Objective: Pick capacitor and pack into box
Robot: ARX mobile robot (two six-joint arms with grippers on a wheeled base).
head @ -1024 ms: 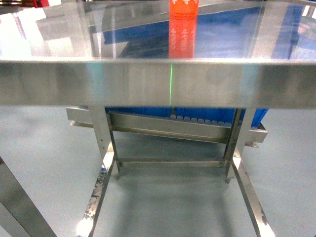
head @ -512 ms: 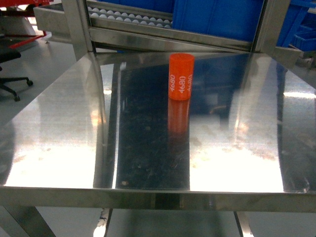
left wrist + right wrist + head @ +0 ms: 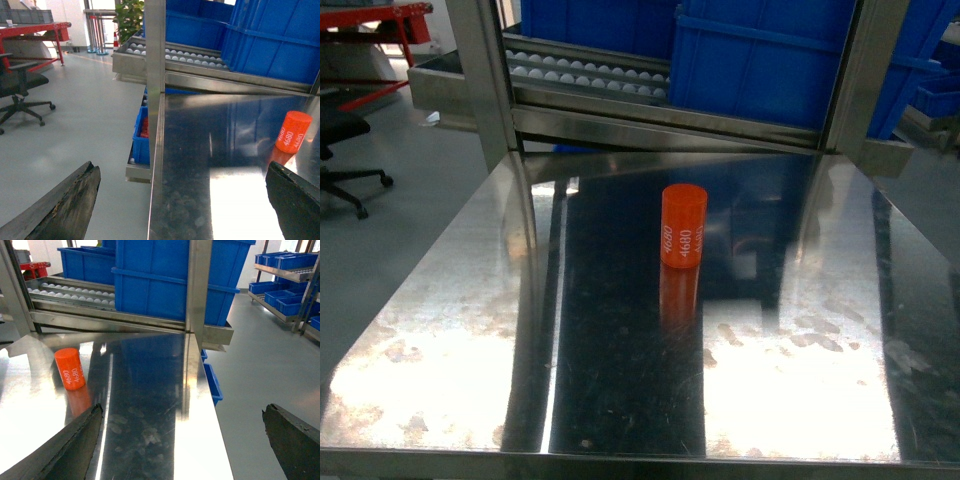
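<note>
An orange cylindrical capacitor [image 3: 683, 226] marked 4680 stands upright near the middle of the steel table [image 3: 440, 330]. It also shows at the right of the left wrist view as the capacitor [image 3: 293, 131] and at the left of the right wrist view as the capacitor [image 3: 70, 368]. My left gripper [image 3: 182, 200] is open over the table's left edge, well short of it. My right gripper [image 3: 182, 435] is open over the table's right edge, with the capacitor to its far left. Neither gripper shows in the head view. The box is out of view.
Big blue plastic bins [image 3: 760, 60] sit on a roller rack [image 3: 580, 75] behind the table, between two steel uprights [image 3: 485, 80]. An office chair [image 3: 17, 92] stands on the floor to the left. More blue bins [image 3: 280, 295] line shelves at the right.
The head view has risen and tilted down: from the table's underside and legs to the tabletop from above. The capacitor now appears lower in the view.
</note>
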